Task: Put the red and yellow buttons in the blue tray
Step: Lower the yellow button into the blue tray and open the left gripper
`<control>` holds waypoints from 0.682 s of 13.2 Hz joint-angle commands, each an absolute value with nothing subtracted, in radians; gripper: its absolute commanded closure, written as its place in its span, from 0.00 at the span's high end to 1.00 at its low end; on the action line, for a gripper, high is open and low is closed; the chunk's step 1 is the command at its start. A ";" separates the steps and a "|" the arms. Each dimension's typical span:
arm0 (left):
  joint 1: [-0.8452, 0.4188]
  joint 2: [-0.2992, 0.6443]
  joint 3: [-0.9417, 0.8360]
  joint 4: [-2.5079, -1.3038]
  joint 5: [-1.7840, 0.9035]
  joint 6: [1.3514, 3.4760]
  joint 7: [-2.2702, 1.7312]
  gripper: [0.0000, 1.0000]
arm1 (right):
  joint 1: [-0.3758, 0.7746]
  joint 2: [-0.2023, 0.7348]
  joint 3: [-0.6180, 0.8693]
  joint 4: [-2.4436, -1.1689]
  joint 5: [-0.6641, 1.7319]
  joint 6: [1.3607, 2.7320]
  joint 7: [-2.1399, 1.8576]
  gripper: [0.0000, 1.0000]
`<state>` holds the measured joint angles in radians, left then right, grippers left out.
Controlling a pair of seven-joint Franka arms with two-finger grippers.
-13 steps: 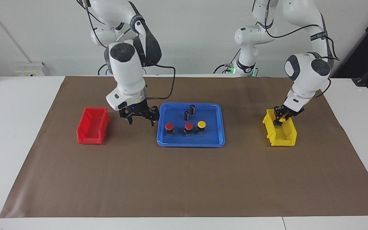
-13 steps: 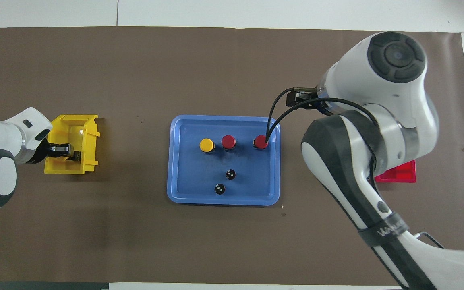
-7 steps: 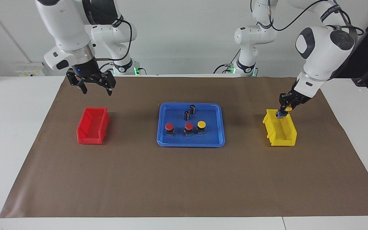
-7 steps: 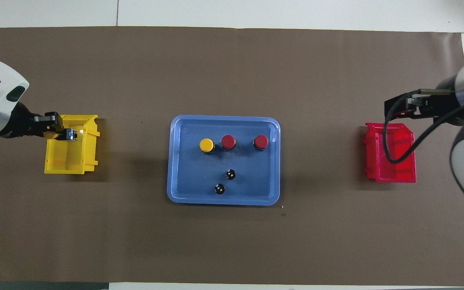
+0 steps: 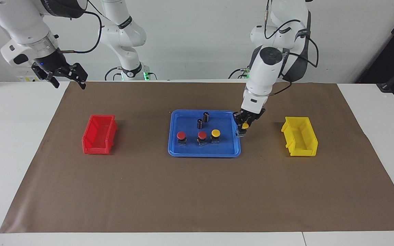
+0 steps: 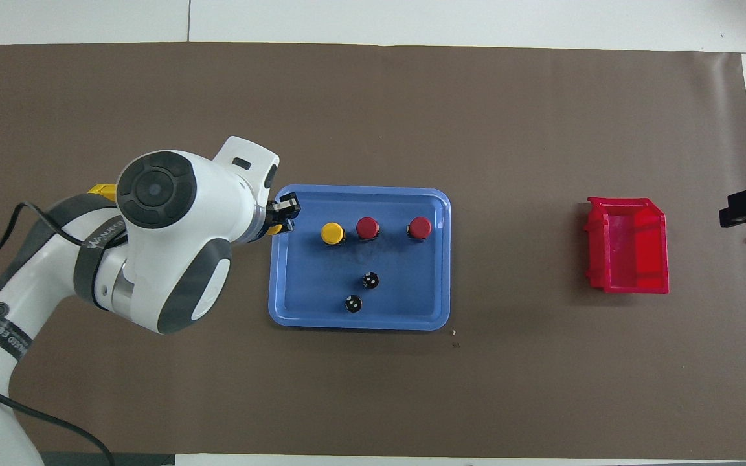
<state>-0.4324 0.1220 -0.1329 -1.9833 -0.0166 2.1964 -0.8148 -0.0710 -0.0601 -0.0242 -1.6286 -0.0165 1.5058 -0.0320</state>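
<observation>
Three buttons, two red (image 5: 181,135) (image 5: 202,135) and one yellow (image 5: 215,133), stood in a row inside the blue tray (image 5: 186,152), with two dark cylinders (image 5: 206,116) nearer the robots. The left hand (image 5: 243,127) gripped a fourth, yellow-capped button (image 5: 245,126) over the tray's rim at the left arm's end, between the tray and the yellow bin (image 5: 300,140). The right hand (image 5: 64,76) hung open, high over the tabletop's (image 5: 197,191) edge at the right arm's end, well apart from the red bin (image 5: 100,134).

Left gripper (image 5: 244,127) carried the yellow-capped push button on its black base (image 5: 244,126) from the small yellow plastic bin (image 5: 300,140) to the shallow blue plastic tray's (image 5: 204,152) rim; right gripper (image 5: 65,76) withdrew upward, past the table's edge.
</observation>
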 commanded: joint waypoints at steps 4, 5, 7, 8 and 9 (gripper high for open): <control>-0.482 0.166 -0.114 -1.990 -0.017 2.235 -0.868 0.03 | -0.103 -0.077 -0.017 -1.648 -0.025 1.526 -0.055 1.00; -0.482 0.166 -0.112 -1.996 -0.015 2.235 -0.867 0.03 | -0.101 -0.072 -0.014 -1.644 -0.026 1.529 -0.055 1.00; -0.479 0.161 -0.112 -2.032 -0.008 2.249 -0.862 0.03 | -0.100 -0.074 -0.014 -1.646 -0.021 1.526 -0.055 1.00; -0.474 0.163 -0.112 -2.036 -0.008 2.250 -0.859 0.03 | -0.097 -0.074 -0.012 -1.646 -0.021 1.528 -0.055 1.00; -0.471 0.163 -0.112 -2.037 -0.006 2.250 -0.853 0.03 | -0.097 -0.074 -0.012 -1.646 -0.017 1.531 -0.055 1.00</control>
<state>-0.4654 0.1729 -0.1244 -2.0121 -0.0164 2.2269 -0.8545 -0.0856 -0.0602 -0.0221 -1.6286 -0.0185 1.5152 -0.0327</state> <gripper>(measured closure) 0.586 0.000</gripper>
